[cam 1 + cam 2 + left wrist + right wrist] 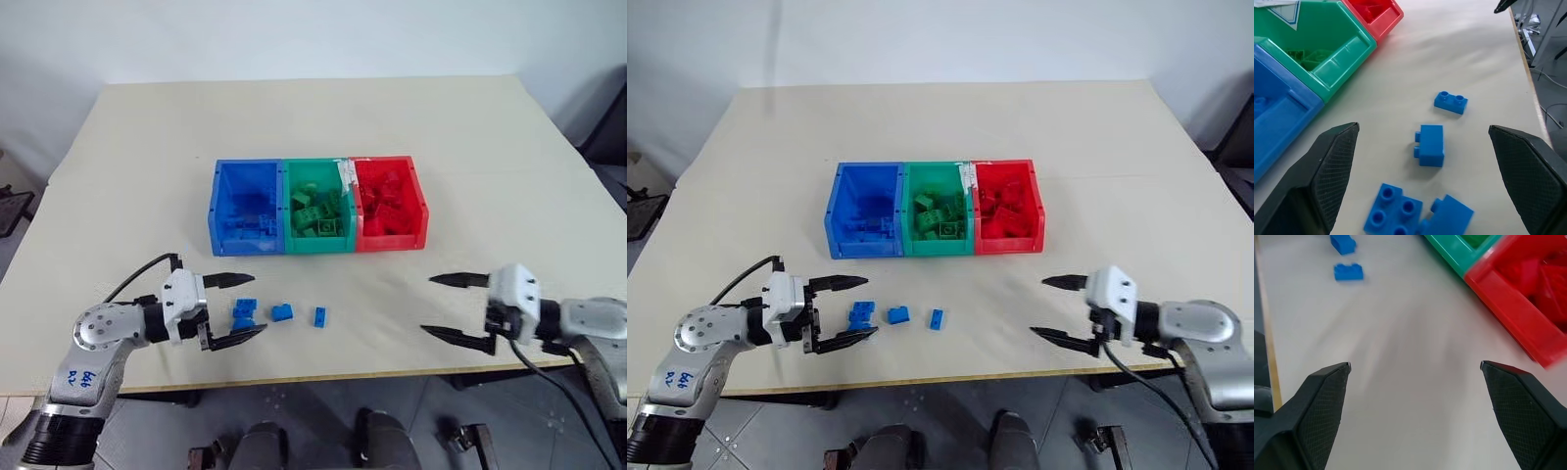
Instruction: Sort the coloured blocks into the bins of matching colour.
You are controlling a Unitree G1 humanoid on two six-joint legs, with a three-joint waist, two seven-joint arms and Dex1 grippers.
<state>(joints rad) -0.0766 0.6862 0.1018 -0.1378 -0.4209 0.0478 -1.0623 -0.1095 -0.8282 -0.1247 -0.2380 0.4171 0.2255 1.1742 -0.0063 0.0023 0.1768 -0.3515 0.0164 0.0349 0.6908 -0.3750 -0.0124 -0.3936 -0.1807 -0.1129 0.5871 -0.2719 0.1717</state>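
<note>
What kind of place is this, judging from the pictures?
Probably a robot test room or lab, not a home. A plain beige table stands against a bare white wall, with three joined bins and a few loose blue blocks laid out, and cables on the floor beside it.

Silver arms, white wrists, black jaws, black cables.

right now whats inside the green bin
The green bin holds a loose pile of green bricks, heaped toward its front. Its floor under the pile is covered, so how many bricks lie beneath cannot be told.
</note>
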